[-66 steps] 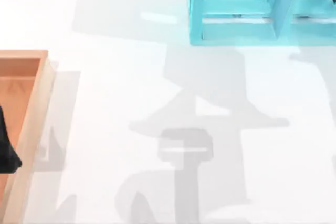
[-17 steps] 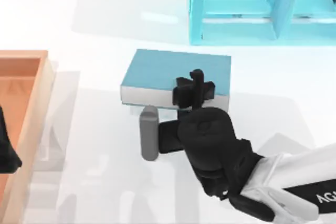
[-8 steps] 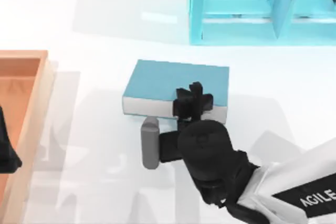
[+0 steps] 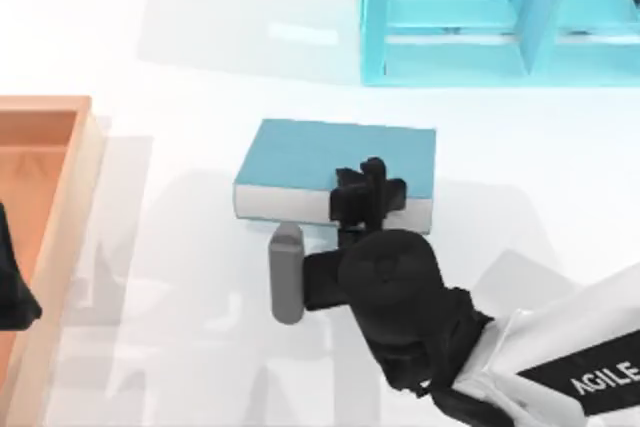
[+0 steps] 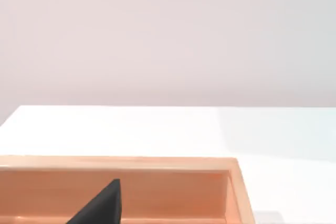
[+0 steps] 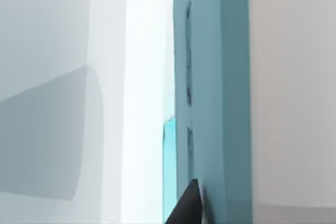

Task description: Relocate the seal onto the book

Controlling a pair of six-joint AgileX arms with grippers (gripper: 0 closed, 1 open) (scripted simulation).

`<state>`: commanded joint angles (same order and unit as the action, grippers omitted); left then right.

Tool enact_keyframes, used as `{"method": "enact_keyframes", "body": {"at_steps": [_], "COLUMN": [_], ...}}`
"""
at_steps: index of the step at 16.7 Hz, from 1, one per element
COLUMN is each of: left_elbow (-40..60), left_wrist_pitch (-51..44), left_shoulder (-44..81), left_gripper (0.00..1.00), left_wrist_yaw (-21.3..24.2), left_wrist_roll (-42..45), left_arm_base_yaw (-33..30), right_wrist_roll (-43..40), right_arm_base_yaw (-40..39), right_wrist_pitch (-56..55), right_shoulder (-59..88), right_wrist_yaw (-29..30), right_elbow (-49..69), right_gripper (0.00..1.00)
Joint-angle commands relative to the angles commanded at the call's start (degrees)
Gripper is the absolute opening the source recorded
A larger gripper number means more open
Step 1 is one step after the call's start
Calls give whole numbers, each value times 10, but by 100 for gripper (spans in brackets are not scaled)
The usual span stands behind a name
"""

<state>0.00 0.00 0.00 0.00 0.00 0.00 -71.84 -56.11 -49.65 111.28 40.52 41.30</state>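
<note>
The bench (image 4: 200, 57) is a plain white surface, brightly lit, crossed by soft grey shadows of the arms; behind it, in the left wrist view, a bare pale wall (image 5: 168, 35) rises from the bench's far edge.

At the top view's left edge stands an open wooden tray (image 4: 60, 237) with a tan rim and an orange-brown floor. The left gripper (image 4: 12, 282) is parked over it as a dark shape at the frame's edge; whether its jaws are released or clenched cannot be told.

Near the middle is the book (image 4: 335, 152), held up off the bench by the right gripper, teal cover up and white page edges facing the near side. Just beside its near left corner a grey cylindrical part (image 4: 286, 275) juts from the right arm's wrist.

The right arm (image 4: 560, 367) reaches in from the lower right. The right gripper (image 4: 368, 190) is at the book's near edge, right of the cover's middle. Its jaws are closed on the book, and the seal cannot be made out there.

At the far right a lighter turquoise shelf unit (image 4: 460, 47) stands well apart from the book
</note>
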Motion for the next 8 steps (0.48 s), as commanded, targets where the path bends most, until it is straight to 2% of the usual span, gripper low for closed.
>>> {"method": "enact_keyframes", "body": {"at_steps": [6, 8], "left_elbow": [0, 0], "left_wrist_pitch": [0, 0], "left_shoulder": [0, 0], "left_gripper": [100, 100], "left_wrist_yaw": [0, 0], "left_wrist_roll": [0, 0], "left_arm_base_yaw": [0, 0], "right_wrist_roll": [0, 0], "right_arm_base_yaw": [0, 0], "right_wrist_pitch": [0, 0], "right_shoulder": [0, 0], "right_wrist_yaw": [0, 0], "right_elbow": [0, 0], "right_gripper": [98, 100]}}
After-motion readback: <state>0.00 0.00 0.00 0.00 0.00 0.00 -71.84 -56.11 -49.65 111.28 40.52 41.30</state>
